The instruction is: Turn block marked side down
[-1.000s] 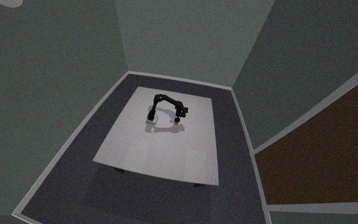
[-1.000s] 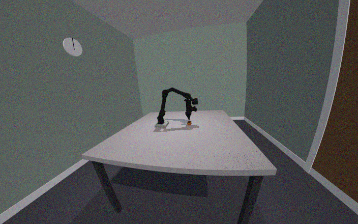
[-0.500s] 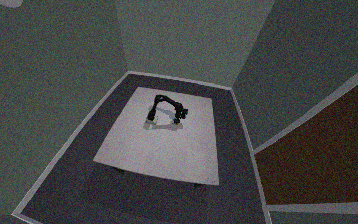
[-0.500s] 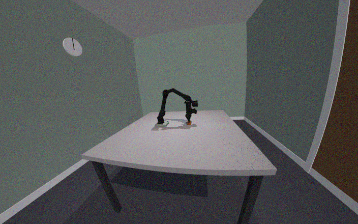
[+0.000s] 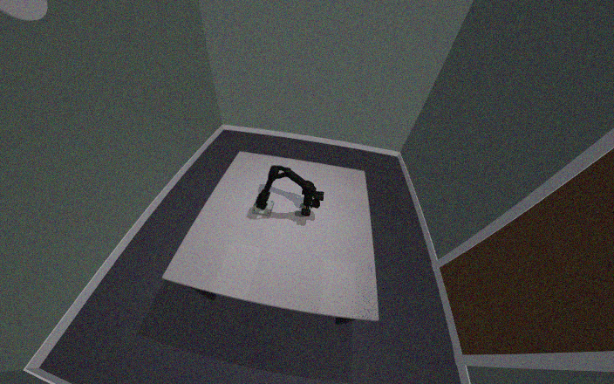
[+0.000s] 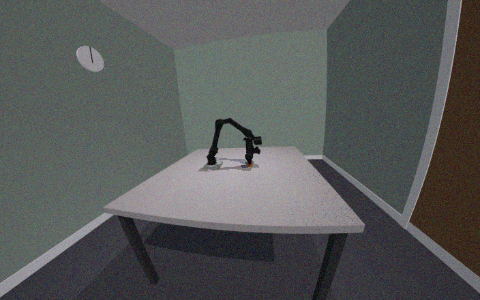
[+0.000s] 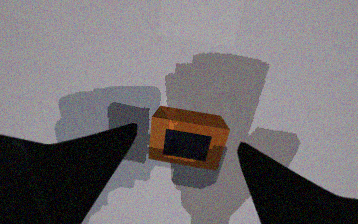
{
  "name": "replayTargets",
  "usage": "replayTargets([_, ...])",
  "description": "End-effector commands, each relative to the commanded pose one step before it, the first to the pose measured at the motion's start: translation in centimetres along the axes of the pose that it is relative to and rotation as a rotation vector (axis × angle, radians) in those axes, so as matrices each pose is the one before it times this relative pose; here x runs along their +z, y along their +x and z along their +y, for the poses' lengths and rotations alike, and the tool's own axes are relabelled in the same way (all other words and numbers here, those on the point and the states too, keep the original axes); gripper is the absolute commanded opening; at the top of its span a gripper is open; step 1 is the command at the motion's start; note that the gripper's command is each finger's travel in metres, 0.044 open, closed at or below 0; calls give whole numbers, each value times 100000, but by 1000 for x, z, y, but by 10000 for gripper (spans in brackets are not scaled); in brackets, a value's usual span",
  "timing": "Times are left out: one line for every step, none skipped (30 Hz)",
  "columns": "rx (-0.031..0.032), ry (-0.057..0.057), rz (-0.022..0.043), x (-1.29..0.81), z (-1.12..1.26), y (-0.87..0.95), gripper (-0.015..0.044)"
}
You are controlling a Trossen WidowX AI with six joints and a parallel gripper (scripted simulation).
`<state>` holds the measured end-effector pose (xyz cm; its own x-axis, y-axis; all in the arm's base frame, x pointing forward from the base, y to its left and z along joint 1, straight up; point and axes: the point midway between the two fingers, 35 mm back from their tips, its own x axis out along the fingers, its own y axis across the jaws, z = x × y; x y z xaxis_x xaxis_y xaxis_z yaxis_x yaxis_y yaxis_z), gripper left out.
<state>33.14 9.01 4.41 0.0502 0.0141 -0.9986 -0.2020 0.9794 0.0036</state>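
An orange block (image 7: 188, 137) (image 6: 251, 163) rests on the white table (image 7: 55, 55) (image 6: 264, 193) (image 5: 270, 267). Its dark marked side (image 7: 186, 145) faces up toward the wrist camera. My gripper (image 7: 187, 137) (image 6: 249, 161) (image 5: 305, 209) is open and points straight down, low over the block. In the wrist view the two black fingers stand on either side of the block, apart from it, with the left fingertip close to its left face. In the top view the gripper hides the block.
The arm's base (image 6: 211, 163) (image 5: 262, 205) stands on a small pale plate to the left of the block. The table's edges are far from the block on all sides. Green walls surround the room.
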Motion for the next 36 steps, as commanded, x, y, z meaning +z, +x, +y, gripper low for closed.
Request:
replayTargets([248, -269, 1085, -301, 38, 922, 440])
replayTargets([0, 0, 0, -2, 0, 26, 440])
replayTargets([0, 0, 0, 0, 0, 0, 414])
replayTargets([0, 0, 0, 0, 0, 0, 387])
replayTargets([0, 0, 0, 0, 0, 0, 361])
replayTargets([0, 0, 0, 0, 0, 0, 335])
replayTargets([0, 0, 0, 0, 0, 0, 309])
replayTargets([0, 0, 0, 0, 0, 0, 282])
replayTargets([0, 0, 0, 0, 0, 0, 276])
replayTargets([0, 0, 0, 0, 0, 0, 269])
replayTargets([0, 0, 0, 0, 0, 0, 263])
replayTargets([0, 0, 0, 0, 0, 0, 256])
replayTargets([0, 0, 0, 0, 0, 0, 249])
replayTargets([0, 0, 0, 0, 0, 0, 242])
replayTargets([0, 0, 0, 0, 0, 0, 236])
replayTargets([0, 0, 0, 0, 0, 0, 229])
replayTargets([0, 0, 0, 0, 0, 0, 222])
replayTargets([0, 0, 0, 0, 0, 0, 216])
replayTargets([0, 0, 0, 0, 0, 0, 209])
replayTargets([0, 0, 0, 0, 0, 0, 202])
replayTargets([0, 0, 0, 0, 0, 0, 196])
replayTargets([0, 0, 0, 0, 0, 0, 189])
replayTargets([0, 0, 0, 0, 0, 0, 183])
replayTargets([0, 0, 0, 0, 0, 0, 176])
replayTargets([0, 0, 0, 0, 0, 0, 169])
replayTargets([0, 0, 0, 0, 0, 0, 163])
replayTargets([0, 0, 0, 0, 0, 0, 156])
replayTargets([0, 0, 0, 0, 0, 0, 149])
replayTargets([0, 0, 0, 0, 0, 0, 142])
replayTargets([0, 0, -1, 7, 0, -124, 116])
replayTargets([0, 0, -4, 18, 1, -372, 90])
replayTargets([0, 0, -5, 19, 1, -623, 64])
replayTargets([0, 0, -4, 4, 0, -760, 37])
replayTargets([0, 0, -1, -12, -1, -629, 11])
replayTargets([0, 0, 0, -14, -1, -379, 0])
replayTargets([0, 0, 0, -6, 0, -126, 0])
